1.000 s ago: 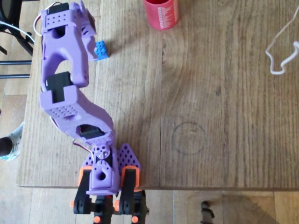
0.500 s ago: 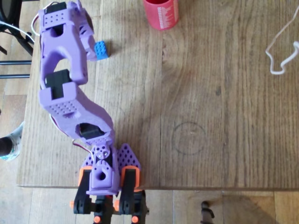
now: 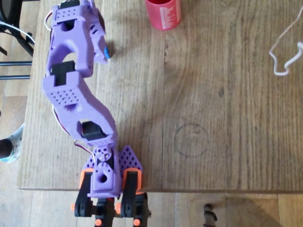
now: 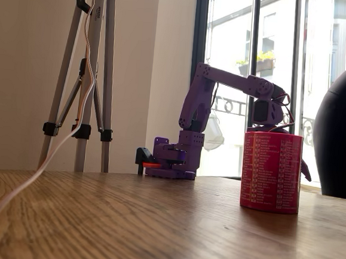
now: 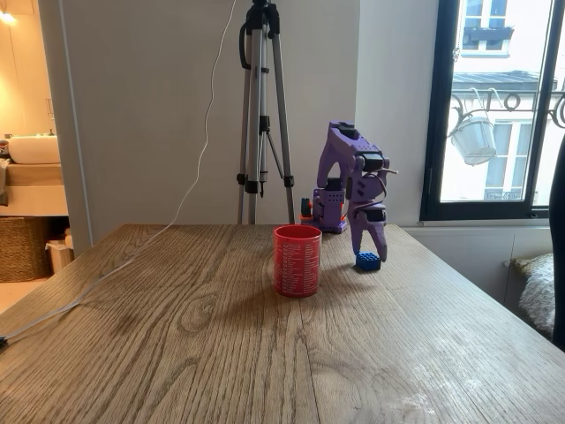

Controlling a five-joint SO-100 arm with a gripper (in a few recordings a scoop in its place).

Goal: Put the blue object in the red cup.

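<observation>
Swinging across over the last second, the tool (image 5: 370,250) now hangs directly above the blue object (image 5: 368,261), which in the overhead view has shrunk from a fully exposed brick to a sliver (image 3: 107,52) peeking out at the tool's right edge. The brick rests on the table (image 5: 203,336) at the fingertips; the fingers are spread. Further right of the tool stands the red cup (image 3: 163,14), well apart and empty-looking. This reads as alignment finished, with the descent made and the pinch not yet made.
</observation>
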